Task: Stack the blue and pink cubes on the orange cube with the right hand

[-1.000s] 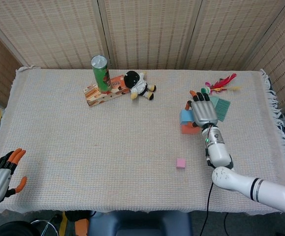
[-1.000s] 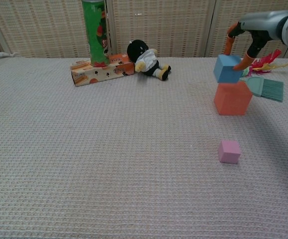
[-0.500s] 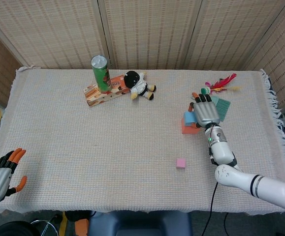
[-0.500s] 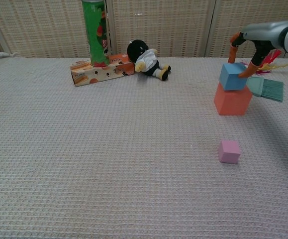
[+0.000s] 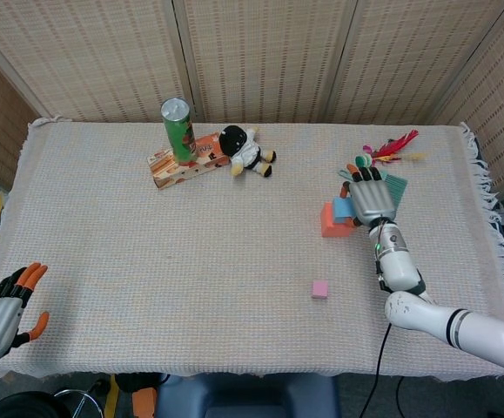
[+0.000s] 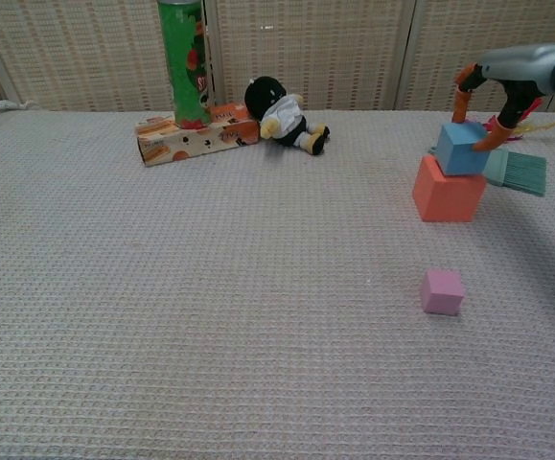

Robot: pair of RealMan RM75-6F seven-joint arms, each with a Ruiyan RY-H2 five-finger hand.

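**Blue cube held at the far right edge of the orange cube**

While the right hand (image 6: 493,91) grips the blue cube (image 6: 461,149) between orange-tipped fingers (image 6: 465,79), the cube sits tilted on the orange cube (image 6: 445,192), overhanging its right side. The pink cube (image 6: 442,291) lies alone nearer the robot, well apart from both, with bare cloth all around it. A broad stretch of open surface runs across the middle and left of the table (image 5: 147,261).

Just beside the stack on the right lies a teal brush (image 6: 519,171), close to the blue cube (whether they touch, I cannot tell), and behind it a bunch of coloured feathers (image 5: 391,146). Far off at the back stand a green can (image 5: 178,131) on a patterned box (image 5: 178,165), with a plush toy (image 5: 247,152) next to them.

At the near left corner the left hand (image 5: 3,313) hovers with fingers spread, holding nothing.

A pale woven cloth covers the table, fringed at its right edge; woven panels (image 5: 260,52) close off the room behind.
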